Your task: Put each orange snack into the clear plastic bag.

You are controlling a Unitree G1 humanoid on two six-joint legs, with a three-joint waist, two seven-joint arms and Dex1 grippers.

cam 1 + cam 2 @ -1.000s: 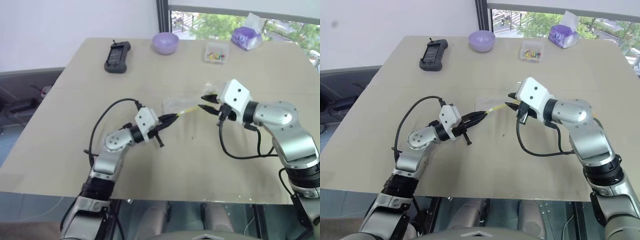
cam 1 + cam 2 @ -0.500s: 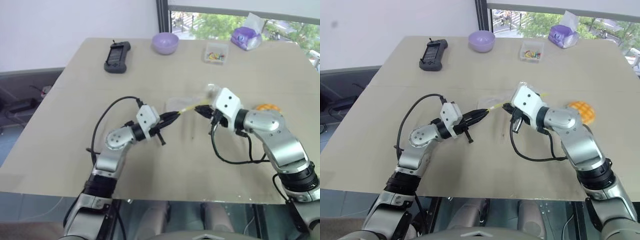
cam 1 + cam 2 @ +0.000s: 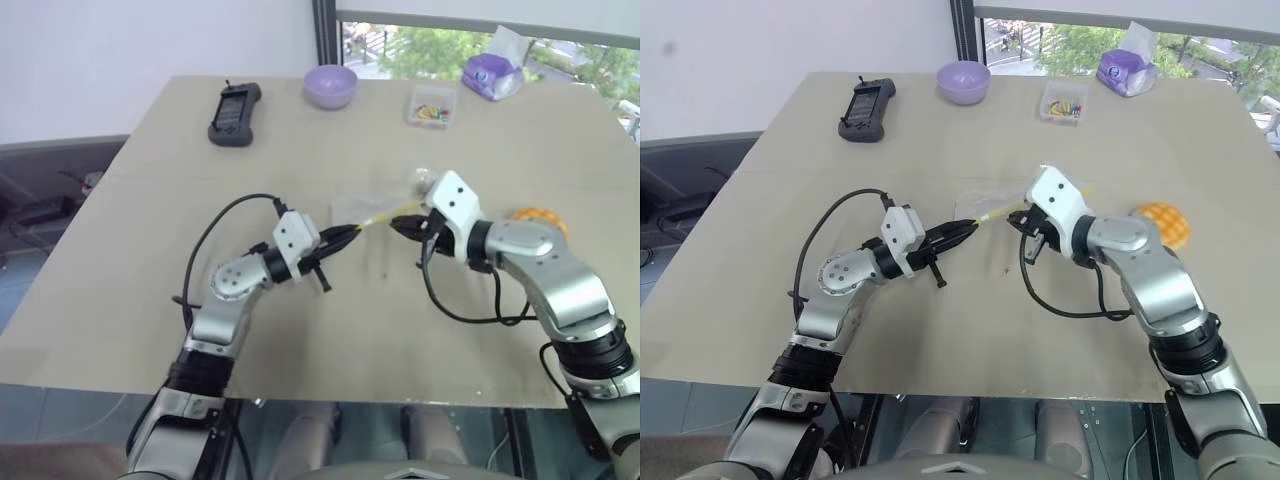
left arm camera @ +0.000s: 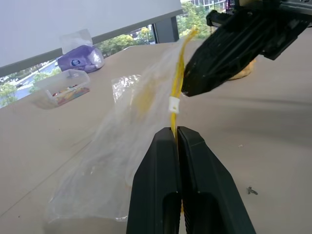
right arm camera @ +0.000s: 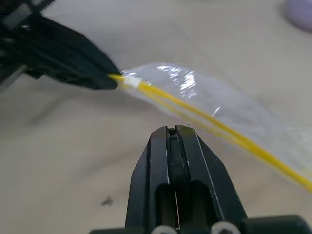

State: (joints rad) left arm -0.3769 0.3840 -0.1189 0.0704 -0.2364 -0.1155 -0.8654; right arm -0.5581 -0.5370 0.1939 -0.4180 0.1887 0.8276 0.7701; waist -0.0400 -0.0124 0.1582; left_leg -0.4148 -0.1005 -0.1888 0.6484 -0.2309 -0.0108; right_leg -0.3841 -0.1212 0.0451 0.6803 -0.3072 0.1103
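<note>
1. Left gripper (image 4: 178, 134): fingers pressed together on the yellow zip strip of the clear plastic bag (image 4: 122, 156), pinching one end of the strip, close by its small white slider.
2. Bag is lifted at that end; the rest of the crinkly film trails down toward the surface (image 3: 150, 200), roughly mid-surface between the 2 arms.
3. Right gripper (image 5: 174, 130): fingers closed together, nothing between them. Tips sit just beside the zip strip, near the end the left gripper holds; whether they touch the strip, cannot tell.
4. Orange snack (image 3: 1164, 222): 1 seen, domed bun with criss-cross top, lying on the surface toward the right edge, partly behind the right forearm and apart from the bag.
5. Far edge of the surface: purple bowl (image 3: 331, 85) near the middle, black handheld device (image 3: 235, 113) toward the far-left corner.
6. Small clear box of coloured bits (image 3: 432, 106) sits right of the bowl; a purple pack in clear wrapping (image 3: 490, 72) lies beyond it near the far edge.
</note>
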